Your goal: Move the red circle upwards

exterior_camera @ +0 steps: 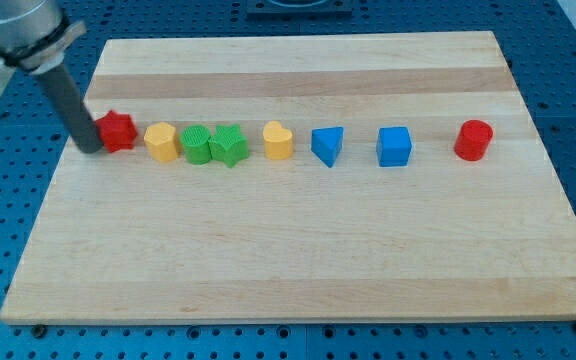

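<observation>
Eight blocks sit in a rough row across the wooden board (298,250), none bearing any readable writing or label. My tip (89,147) rests at the view's left end, touching the red star (118,131); being a plain rod, it has nothing to spread or pinch. The red circle (474,140) stands alone at the far right, well apart from the tip. The arm's upper part is cut off at the top left corner.

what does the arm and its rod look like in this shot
Only the arm's end shows, at the view's top left: a grey metallic cylindrical housing, with a straight dark, nearly black rod below it. My tip is plain and blunt. No cables, markings or labels are visible.
</observation>
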